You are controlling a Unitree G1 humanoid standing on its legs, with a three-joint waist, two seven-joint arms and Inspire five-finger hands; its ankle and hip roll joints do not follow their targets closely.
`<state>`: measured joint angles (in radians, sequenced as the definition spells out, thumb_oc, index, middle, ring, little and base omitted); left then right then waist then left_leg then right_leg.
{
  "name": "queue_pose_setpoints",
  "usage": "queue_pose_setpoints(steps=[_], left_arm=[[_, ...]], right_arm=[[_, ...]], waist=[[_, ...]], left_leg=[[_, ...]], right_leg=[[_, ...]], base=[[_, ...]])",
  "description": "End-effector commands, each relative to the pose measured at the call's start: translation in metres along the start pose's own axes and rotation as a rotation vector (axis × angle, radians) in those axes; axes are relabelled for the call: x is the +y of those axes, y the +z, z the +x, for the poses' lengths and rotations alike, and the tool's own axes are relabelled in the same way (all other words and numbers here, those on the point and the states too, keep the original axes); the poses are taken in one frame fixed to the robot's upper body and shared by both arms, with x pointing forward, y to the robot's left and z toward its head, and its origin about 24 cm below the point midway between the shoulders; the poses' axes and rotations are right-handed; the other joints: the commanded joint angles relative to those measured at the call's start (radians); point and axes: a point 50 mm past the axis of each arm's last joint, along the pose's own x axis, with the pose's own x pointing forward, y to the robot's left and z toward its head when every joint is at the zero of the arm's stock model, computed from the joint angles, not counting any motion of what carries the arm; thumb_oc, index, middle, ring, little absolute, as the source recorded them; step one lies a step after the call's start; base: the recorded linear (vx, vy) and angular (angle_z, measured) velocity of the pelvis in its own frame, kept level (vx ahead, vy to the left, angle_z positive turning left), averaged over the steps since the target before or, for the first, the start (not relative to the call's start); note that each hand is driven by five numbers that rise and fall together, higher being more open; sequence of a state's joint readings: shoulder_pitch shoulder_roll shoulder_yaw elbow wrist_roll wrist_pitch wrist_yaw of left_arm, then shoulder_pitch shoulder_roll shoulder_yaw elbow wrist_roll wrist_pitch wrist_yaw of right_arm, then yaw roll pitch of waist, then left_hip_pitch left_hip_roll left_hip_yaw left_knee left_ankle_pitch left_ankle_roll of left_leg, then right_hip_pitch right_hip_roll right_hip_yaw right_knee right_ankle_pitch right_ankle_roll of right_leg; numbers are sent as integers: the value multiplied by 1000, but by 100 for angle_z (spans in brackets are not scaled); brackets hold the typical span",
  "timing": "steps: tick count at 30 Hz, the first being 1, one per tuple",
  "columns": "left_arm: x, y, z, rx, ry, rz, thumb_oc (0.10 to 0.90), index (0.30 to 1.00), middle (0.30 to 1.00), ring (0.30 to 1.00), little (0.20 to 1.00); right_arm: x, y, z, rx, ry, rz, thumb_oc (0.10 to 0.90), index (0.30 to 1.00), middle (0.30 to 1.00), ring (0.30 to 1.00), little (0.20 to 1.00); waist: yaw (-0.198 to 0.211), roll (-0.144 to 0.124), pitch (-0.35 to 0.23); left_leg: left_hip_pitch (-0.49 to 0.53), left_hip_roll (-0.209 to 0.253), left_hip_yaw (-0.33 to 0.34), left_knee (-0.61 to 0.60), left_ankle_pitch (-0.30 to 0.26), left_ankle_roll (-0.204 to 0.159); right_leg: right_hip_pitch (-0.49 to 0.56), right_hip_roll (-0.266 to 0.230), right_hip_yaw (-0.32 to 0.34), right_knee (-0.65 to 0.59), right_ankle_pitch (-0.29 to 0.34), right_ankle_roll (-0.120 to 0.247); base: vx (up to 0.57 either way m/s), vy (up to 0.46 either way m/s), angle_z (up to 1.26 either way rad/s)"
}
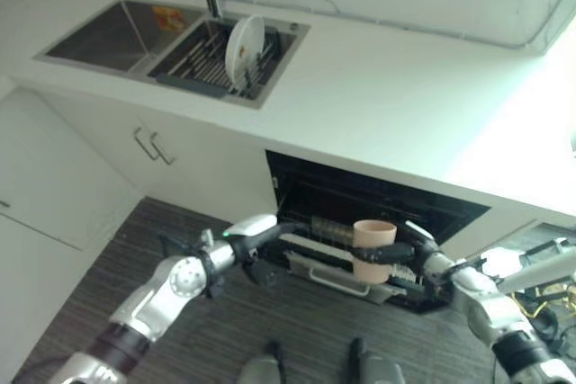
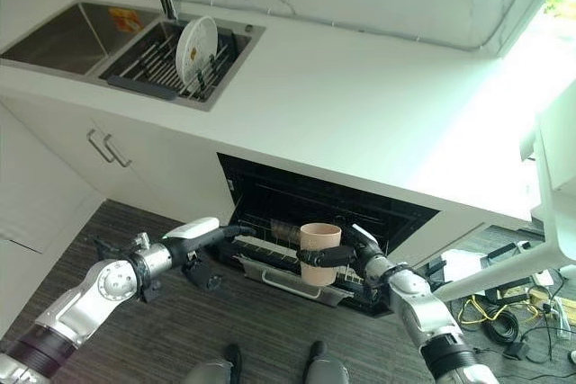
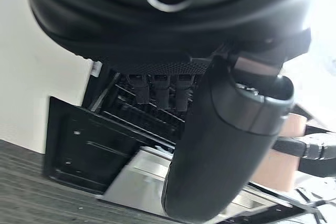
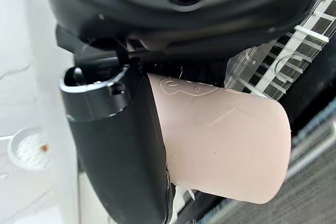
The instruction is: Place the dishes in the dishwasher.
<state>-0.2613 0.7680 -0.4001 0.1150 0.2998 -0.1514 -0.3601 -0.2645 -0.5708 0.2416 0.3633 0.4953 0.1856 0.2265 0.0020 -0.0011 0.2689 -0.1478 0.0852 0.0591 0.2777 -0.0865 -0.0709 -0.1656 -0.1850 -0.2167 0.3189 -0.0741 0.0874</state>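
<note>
1. While the right hand [image 1: 409,254] holds the pink cup [image 1: 373,249] upright, fingers curled round its middle, the cup hangs at lower centre of the left eye view, just above the pulled-out dishwasher rack [image 1: 328,263].
2. The left hand [image 1: 261,240] sits at the left end of that rack in the lower centre-left; its fingers point into the dishwasher [image 1: 378,195]. From the head views I cannot tell whether it grips the rack or merely rests there.
3. Risk, as I judge it: the cup is held around its side with the mouth up. If it is lowered that way it may land across the rack's tines and tip over, or sit open-side up.
4. A second risk: the rack may roll if the left hand pushes it while the cup comes down, so the cup meets a wire instead of a gap.
5. The right wrist view shows what the head views do not: the thumb [image 4: 118,145] pressed along the cup's wall, and clear glassware in the rack close behind it, which the cup could knock.
6. The left wrist view shows the fingers [image 3: 157,90] reaching towards the dark rack interior, with the cup at its right edge.
7. The head views show the white plate [image 1: 244,49] standing in the sink [image 1: 126,38] at upper left, set into the table [image 1: 387,87], not yet loaded.
</note>
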Motion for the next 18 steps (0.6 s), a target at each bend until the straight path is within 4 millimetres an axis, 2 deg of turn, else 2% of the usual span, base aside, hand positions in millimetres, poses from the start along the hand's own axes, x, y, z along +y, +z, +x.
queue_pose_setpoints(steps=[1, 5, 18], left_arm=[[39, 31, 4, -137, 117, 110, 800, 900, 900, 900, 900], [47, 34, 6, -135, 85, 139, 800, 900, 900, 900, 900], [88, 63, 13, -186, 74, 223, 800, 900, 900, 900, 900]], right_arm=[[-3, 64, 10, -219, -10, 18, 400, 300, 300, 300, 300], [-20, 66, 14, -187, -74, 73, 400, 300, 300, 300, 300], [-77, 104, 16, -249, -325, 239, 400, 300, 300, 300, 300]], waist=[[-2, -1, -19], [-2, 6, 6], [2, 50, 114]], left_leg=[[-7, 26, 25, 22, -46, 0], [-18, 25, 25, 22, -39, -2], [-95, 11, 20, 22, -20, -6]], right_leg=[[25, -9, 40, -19, -30, 88], [13, -12, 42, -19, -22, 88], [-60, -21, 53, -19, -4, 79]], base=[[-50, -8, 10], [-29, 2, 4], [-74, 25, -1]])
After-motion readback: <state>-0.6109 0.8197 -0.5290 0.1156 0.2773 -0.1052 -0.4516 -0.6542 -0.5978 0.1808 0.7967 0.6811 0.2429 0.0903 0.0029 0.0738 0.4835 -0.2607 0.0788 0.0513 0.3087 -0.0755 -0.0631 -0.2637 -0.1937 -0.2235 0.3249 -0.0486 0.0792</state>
